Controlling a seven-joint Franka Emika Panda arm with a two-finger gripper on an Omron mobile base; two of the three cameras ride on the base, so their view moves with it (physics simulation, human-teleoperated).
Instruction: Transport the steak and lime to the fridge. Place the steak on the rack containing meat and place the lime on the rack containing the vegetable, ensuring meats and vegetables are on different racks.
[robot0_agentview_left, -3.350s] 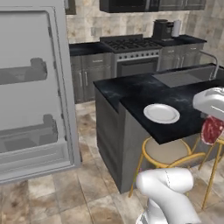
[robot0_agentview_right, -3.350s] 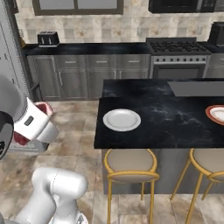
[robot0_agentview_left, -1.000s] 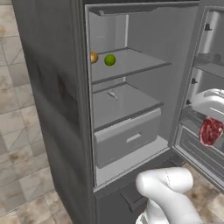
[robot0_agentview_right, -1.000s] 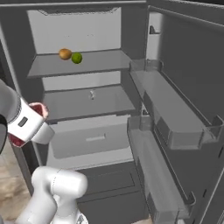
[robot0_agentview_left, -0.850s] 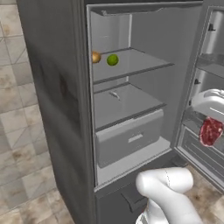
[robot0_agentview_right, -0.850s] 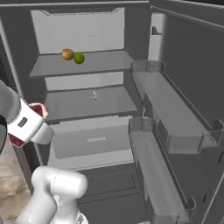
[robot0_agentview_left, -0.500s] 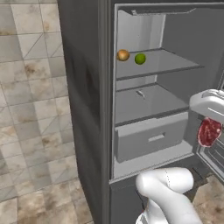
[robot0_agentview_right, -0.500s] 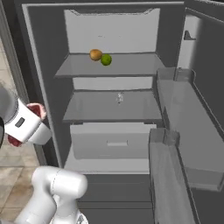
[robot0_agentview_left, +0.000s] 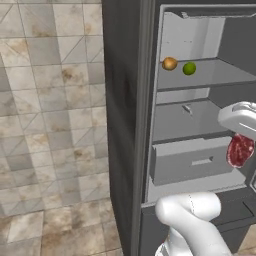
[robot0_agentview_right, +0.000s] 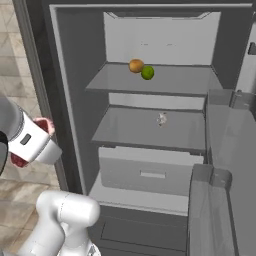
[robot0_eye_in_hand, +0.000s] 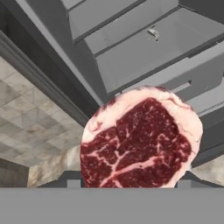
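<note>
Red and marbled, the steak (robot0_eye_in_hand: 140, 140) fills the lower half of my hand view, pinched in the gripper (robot0_agentview_left: 241, 146) out in front of the open fridge (robot0_agentview_right: 65, 60) — the finger tips show at either side of the meat, and the slab hangs from them clear of everything. In the right base view the lime (robot0_agentview_right: 147, 73) sits on the upper shelf, the rack containing the vegetable (robot0_agentview_right: 165, 82), just beside the orange-brown vegetable (robot0_agentview_right: 136, 65), so I judge that half of the job done. What I have in hand is the carry-in: the steak belongs one level down, on the rack containing meat (robot0_agentview_right: 145, 131), where the small pale meat (robot0_agentview_right: 162, 119) lies toward the back, right of centre. To do it well I would bring the hand in level, between the two shelves and above the drawer (robot0_agentview_right: 150, 172), keeping the slab off the upper shelf's front edge. I would aim for the bare near-left part of the shelf, well apart from the pale piece, lower until the steak rests flat, and only then let go — dropping it from height risks it sliding off the front lip.
</note>
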